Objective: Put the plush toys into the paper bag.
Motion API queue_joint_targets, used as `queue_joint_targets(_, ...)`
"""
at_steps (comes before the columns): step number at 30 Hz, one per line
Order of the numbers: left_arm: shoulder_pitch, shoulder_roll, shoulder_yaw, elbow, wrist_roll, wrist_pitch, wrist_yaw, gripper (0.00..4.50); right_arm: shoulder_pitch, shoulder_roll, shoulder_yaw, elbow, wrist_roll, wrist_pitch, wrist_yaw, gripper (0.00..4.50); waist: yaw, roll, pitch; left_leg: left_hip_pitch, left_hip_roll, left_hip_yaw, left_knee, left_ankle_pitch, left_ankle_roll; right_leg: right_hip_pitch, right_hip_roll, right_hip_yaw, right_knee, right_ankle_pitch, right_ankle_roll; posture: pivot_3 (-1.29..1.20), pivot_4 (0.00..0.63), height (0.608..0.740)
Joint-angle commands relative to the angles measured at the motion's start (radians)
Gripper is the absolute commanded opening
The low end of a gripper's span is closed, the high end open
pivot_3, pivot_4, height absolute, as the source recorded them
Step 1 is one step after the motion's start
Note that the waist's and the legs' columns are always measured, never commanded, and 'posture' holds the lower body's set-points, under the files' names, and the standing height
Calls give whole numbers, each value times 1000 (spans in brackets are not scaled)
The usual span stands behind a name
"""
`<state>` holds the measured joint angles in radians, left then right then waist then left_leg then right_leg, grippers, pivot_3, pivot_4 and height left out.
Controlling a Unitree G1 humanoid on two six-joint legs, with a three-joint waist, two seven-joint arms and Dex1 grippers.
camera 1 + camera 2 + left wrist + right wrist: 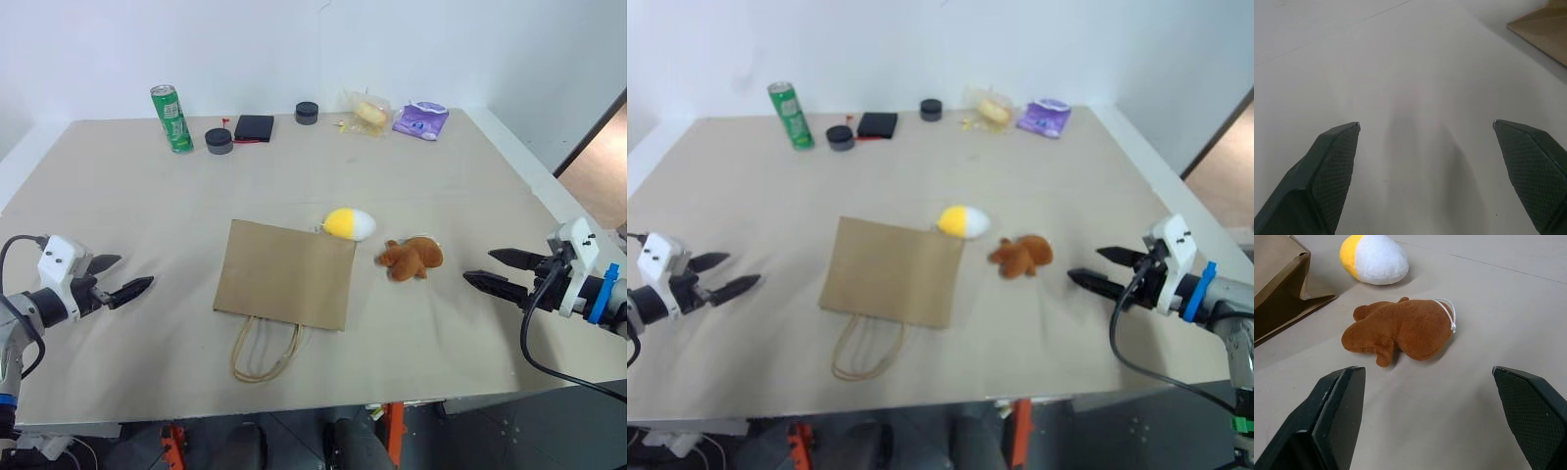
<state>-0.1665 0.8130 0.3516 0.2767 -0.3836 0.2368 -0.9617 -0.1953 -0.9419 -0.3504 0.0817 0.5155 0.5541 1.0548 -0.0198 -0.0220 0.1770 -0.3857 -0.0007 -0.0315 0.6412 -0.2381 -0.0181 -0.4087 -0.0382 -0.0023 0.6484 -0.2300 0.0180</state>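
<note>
From my station I judge the task as not yet begun. The egg-shaped plush toy, half yellow and half white (350,223), lies on the counter, close to the far right corner of the flat brown kraft paper bag (287,273). The brown furry animal toy (411,258) lies just beside it, to the right, a small white cord loop on its back. Both toys are outside the bag. The bag itself lies flat, its two tan cord loop handles (263,352) pointing toward me. In the right wrist view its far edge, next to the toys, shows a fold, but I cannot tell if the mouth is open enough to receive a toy. So everything is left to do: open or hold the bag, then put in each toy.

The right tool (501,271) hangs near the brown animal with its fingers spread wide and empty, pointing at it. The left tool (120,278) is also released, empty, over bare counter well apart from the bag.

The counter (460,186) is wide and covered in beige. Along its far edge stand a green drink can (171,118), two small dark round tins (218,141), a flat black case (254,127), a clear plastic packet with yellow contents (368,113) and a purple pouch (421,119). Behind is a plain white wall (392,49).
</note>
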Motion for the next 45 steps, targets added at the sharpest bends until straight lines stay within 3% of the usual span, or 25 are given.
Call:
queue_joint_targets(1, -4, 15, 35, 0, -9, -26, 3, 4500, -17, -26, -21, 1, 1, -22, 15, 4478, 0, 0, 0, 0, 0, 0, 0, 0, 0, 0, 0, 0, 0, 0, 0, 0, 150, 740)
queue_joint_targets(24, -17, 4, 35, 13, -22, -24, 34, 4500, -5, -30, -46, 43, 6, -7, 68, 4478, 0, 0, 0, 0, 0, 1, 1, 0, 0, 0, 0, 1, 0, 1, 1, 0, 150, 740)
queue_joint_targets(28, -37, -19, 2, -38, 2, -154, 14, 4500, 9, -37, -60, -31, 84, 15, 161, 4478, 1, 0, 0, 0, 0, 1, 2, 0, 0, 0, 0, 1, 0, 2, 1, 0, 150, 740)
queue_joint_targets(31, -69, -57, -36, -143, -12, -214, -9, 4500, 16, -83, -82, -276, 270, 137, 254, 4478, 2, 1, 0, -1, 0, 1, 2, 0, 0, 0, 0, 1, 0, 2, 0, 0, 150, 740)
queue_joint_targets(35, -118, -104, -81, -284, -1, -312, -4, 4500, -11, -118, -37, -542, 397, 194, 254, 4478, 3, -3, 1, -2, 2, -1, 7, 0, 0, 1, 2, 0, 0, 4, 3, 0, 150, 740)
queue_joint_targets(40, -49, -117, -145, -346, 37, -723, -176, 4500, -72, -91, 19, -605, 414, 184, 178, 4478, 1, -5, 1, -2, 7, 3, 12, -2, -1, 1, 6, 3, 0, 6, 0, 0, 150, 740)
queue_joint_targets(45, 1, -98, -199, -215, -27, -1083, -375, 4500, -46, -74, 57, -616, 348, 130, 150, 4478, 4, -5, 1, -1, 11, 11, 13, -2, -1, 0, 8, 6, -1, 9, -3, 0, 150, 740)
